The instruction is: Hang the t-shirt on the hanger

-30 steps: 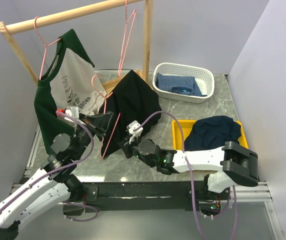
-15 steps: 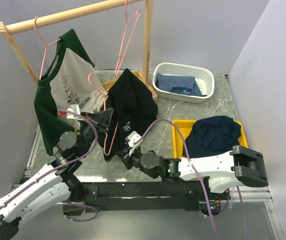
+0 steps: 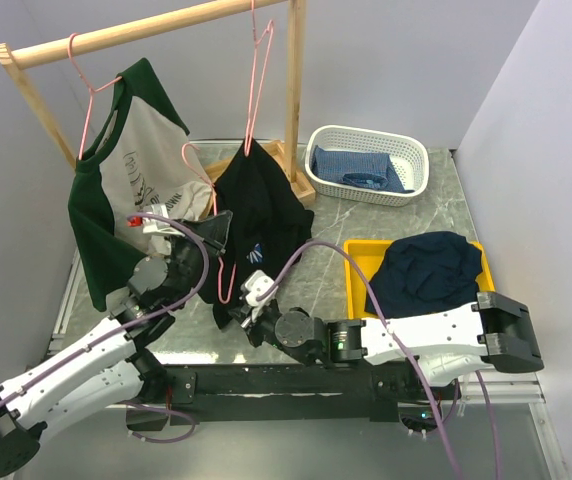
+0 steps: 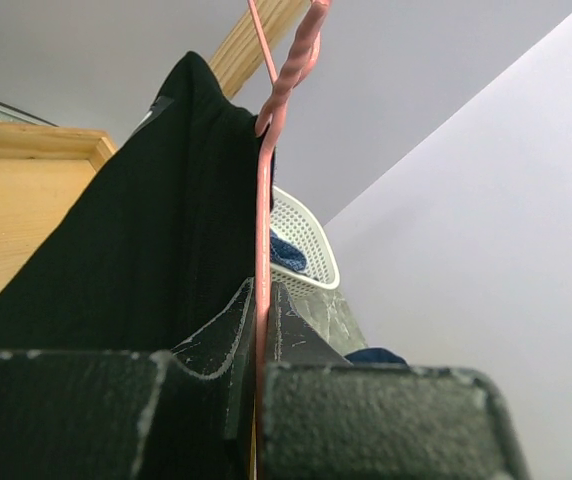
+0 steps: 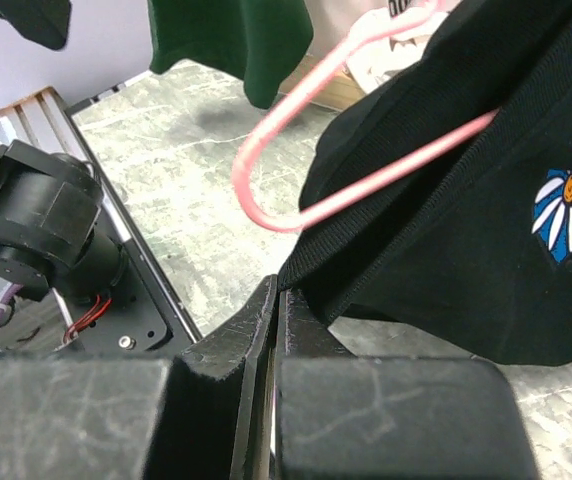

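Top external view: the black t-shirt [image 3: 263,212] hangs in folds off the pink wire hanger [image 3: 230,262], held up over the table [image 3: 446,215] in front of the wooden rack [image 3: 294,90]. It sits between the grey shirt with green sleeves [image 3: 131,170] and the white basket [image 3: 318,150]. The hanger's hook and one rounded corner stick out bare on the left; the rest of the wire is under the cloth. A second pink hanger [image 3: 258,70] dangles empty from the rail. To the right, a dark navy garment [image 3: 431,265] fills a yellow tray [image 3: 358,262].

From above, neither grip can be made out, because cloth and arm links cover both. The wrist views settle it.

Left wrist view: the left claw [image 4: 261,300] is squeezed nearly closed on the hanger's wire [image 4: 263,200], which rises straight up between the fingers to its twisted neck. The t-shirt [image 4: 136,230] drapes off to the left of the wire.

Right wrist view: the right claw [image 5: 277,295] is pressed narrow, and its tips pinch the ribbed collar of the t-shirt [image 5: 446,240]. Only this view shows the blue-and-white daisy print [image 5: 566,200] clearly. The hanger's bare corner loop [image 5: 256,180] curves out of the cloth just above the fingers.
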